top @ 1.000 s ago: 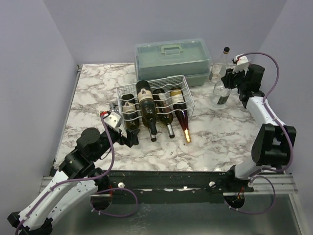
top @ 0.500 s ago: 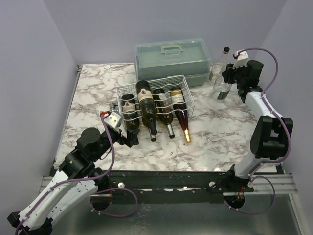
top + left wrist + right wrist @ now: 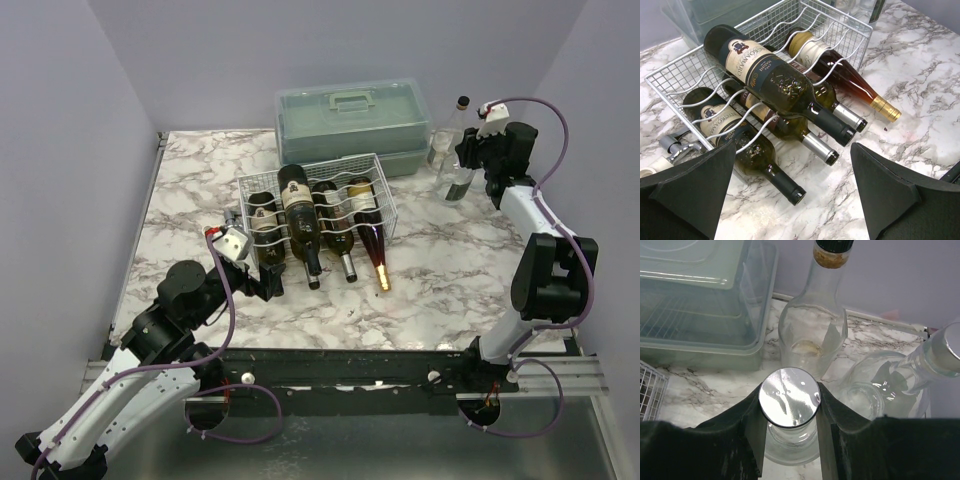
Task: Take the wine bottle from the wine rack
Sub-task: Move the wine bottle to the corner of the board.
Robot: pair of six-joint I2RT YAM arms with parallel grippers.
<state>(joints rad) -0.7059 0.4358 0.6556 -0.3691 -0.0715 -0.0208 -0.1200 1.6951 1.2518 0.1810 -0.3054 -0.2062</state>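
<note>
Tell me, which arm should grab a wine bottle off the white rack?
Left. The left gripper is open right before the white wire rack, facing the necks of the dark glass wine bottles. The right gripper is far off, shut on a clear glass bottle with a silver cap.

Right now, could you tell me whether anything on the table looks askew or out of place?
One dark green glass wine bottle lies on top of the white wire rack, resting over the other bottles rather than down in a groove. A small dark spot marks the marble table nearby.
</note>
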